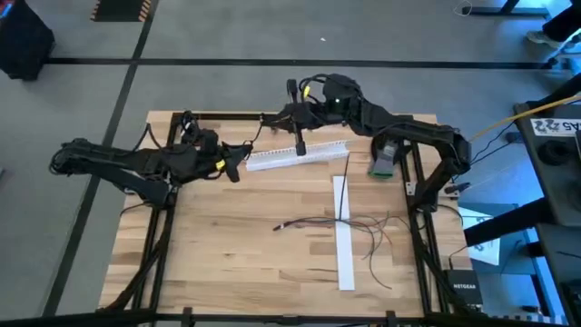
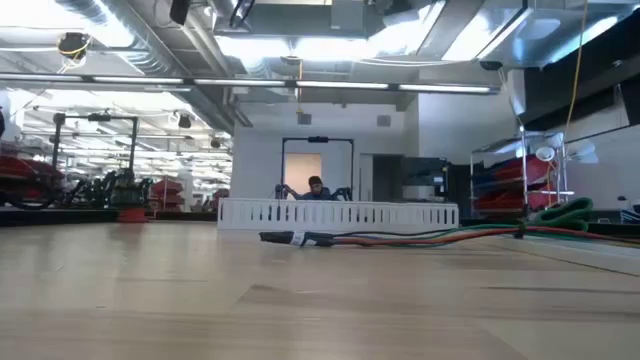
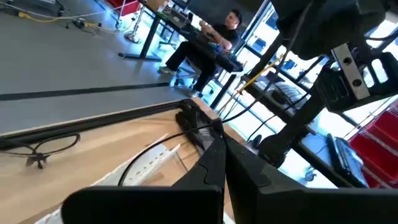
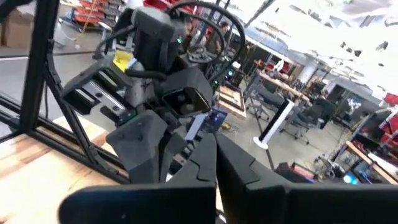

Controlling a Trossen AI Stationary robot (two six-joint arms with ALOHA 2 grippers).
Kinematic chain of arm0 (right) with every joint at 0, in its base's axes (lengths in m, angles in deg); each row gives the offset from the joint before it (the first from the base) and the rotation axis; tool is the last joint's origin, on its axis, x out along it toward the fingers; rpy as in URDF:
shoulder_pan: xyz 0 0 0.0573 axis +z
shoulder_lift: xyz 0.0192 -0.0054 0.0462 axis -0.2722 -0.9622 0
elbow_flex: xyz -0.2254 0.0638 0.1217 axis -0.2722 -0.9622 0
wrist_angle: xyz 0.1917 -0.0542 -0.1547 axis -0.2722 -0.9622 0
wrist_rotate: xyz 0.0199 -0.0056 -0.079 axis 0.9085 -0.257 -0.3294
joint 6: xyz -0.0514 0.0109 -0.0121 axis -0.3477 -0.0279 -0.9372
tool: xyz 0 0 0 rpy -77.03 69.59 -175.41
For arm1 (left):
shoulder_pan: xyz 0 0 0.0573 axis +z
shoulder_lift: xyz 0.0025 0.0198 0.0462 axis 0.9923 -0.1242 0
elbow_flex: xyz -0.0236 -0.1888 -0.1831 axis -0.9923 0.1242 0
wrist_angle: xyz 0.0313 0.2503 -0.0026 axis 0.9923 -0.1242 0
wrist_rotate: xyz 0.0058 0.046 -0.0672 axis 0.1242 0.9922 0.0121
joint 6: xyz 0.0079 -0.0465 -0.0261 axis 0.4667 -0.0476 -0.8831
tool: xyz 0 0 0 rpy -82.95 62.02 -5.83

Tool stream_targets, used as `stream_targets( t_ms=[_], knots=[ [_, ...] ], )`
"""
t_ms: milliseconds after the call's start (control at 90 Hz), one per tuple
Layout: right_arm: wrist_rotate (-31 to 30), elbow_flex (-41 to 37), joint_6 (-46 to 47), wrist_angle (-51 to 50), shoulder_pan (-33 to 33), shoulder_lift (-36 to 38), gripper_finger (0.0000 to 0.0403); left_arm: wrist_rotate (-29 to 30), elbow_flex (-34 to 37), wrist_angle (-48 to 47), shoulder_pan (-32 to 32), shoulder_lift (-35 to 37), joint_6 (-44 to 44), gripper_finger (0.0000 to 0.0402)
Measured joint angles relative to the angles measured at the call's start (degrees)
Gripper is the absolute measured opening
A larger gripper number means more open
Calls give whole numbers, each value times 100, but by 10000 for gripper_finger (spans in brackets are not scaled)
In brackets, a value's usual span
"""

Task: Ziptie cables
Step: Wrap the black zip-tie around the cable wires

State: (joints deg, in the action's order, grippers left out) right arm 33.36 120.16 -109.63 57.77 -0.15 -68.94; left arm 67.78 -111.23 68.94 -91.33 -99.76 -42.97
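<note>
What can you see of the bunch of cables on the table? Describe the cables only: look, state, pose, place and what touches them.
The cables are a loose bunch of very thin, floppy wires, dark, greenish and reddish. They lie flat on the wooden table, right of its middle. One end is gathered near the centre; the other fans out in curving strands towards the right edge. They cross a long white strip. A black zip tie is around them, and neither gripper touches them.
</note>
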Motion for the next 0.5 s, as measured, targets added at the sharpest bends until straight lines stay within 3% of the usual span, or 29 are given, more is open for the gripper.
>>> stream_targets(
  t_ms=[500],
  knots=[
    [-391,416,-160,-761,-101,142,0,48,0,-955,0,0,-454,0]
  ],
)
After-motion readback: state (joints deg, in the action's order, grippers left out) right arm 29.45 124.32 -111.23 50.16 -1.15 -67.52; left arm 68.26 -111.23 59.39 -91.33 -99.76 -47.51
